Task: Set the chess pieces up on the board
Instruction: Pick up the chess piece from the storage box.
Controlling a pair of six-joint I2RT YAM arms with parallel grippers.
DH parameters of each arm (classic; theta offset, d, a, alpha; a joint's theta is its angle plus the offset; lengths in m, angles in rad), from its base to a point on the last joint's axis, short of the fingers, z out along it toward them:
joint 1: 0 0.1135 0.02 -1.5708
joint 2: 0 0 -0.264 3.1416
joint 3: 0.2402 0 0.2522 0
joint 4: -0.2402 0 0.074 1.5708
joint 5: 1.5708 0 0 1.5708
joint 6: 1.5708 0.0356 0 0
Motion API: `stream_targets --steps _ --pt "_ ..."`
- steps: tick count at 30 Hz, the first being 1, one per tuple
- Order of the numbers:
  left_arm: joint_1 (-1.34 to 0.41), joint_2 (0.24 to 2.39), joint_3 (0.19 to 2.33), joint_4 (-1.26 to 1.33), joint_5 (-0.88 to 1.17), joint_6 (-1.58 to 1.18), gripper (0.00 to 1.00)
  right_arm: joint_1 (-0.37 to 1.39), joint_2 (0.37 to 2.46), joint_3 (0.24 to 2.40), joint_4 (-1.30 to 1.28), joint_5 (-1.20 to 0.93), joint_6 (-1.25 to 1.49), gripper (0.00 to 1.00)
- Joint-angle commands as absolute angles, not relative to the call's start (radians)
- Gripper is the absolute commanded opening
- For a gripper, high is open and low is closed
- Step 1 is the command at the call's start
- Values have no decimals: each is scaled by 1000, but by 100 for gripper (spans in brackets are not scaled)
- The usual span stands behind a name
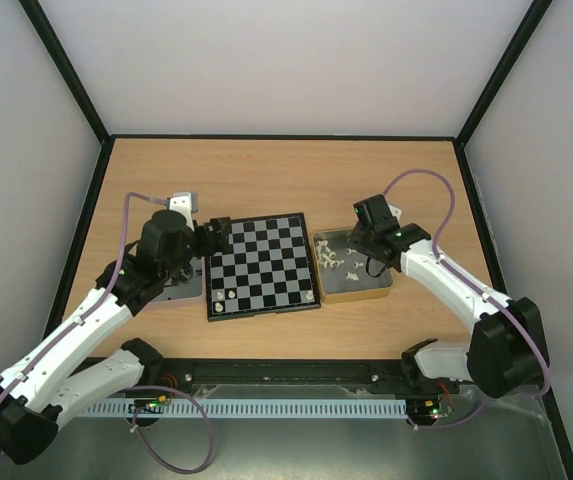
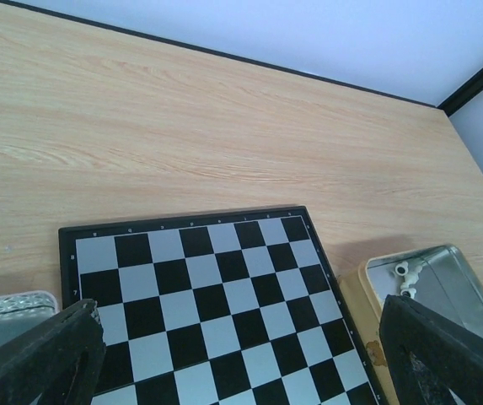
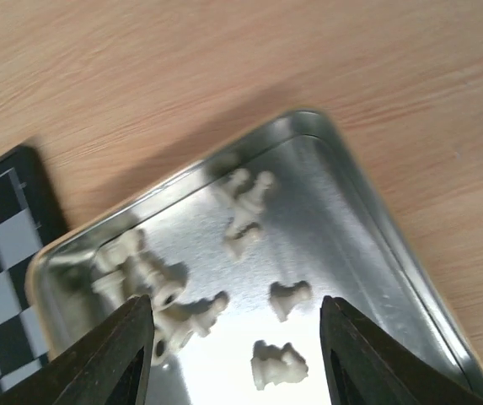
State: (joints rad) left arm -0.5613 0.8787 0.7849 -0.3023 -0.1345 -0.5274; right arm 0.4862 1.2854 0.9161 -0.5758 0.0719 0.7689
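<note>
Chess pieces (image 3: 290,297) are mostly lying loose in the tin (image 3: 376,253) just right of the board (image 1: 261,265), all cream-white and tumbled on their sides. As far as the top view shows, a few pale ones are standing at the board's near corners, and no black ones are showing anywhere. The board is lying in the middle of the surface (image 1: 266,180), between the two arms. The right gripper (image 3: 234,308) is hovering low over the tin with its fingers spread and nothing between them, and two fallen pieces are lying under the gap. The left gripper (image 2: 241,354) is hanging over the board's far left corner, fingers spread wide and holding nothing.

Judging from this, the step in hand is picking a cream piece out of the tin, with most of the setup not yet done. The next move is calling for a descent onto one single piece lying apart from its neighbours, then a close that is pinching it across the body without dragging others along. Being tiny and lying flat on smooth metal, it is likely to skid or flip, and it is needing to end upright on its square.
</note>
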Motion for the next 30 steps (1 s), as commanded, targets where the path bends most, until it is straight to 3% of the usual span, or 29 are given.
stream_targets --steps 1,8,30 --pt "-557 862 802 -274 -144 -527 90 431 1279 834 -490 76 825 51" --pt "-556 882 796 -263 -115 -569 90 429 1352 724 -396 12 865 37" --pt "-555 891 814 -277 -114 -568 89 430 1580 784 -338 48 835 29"
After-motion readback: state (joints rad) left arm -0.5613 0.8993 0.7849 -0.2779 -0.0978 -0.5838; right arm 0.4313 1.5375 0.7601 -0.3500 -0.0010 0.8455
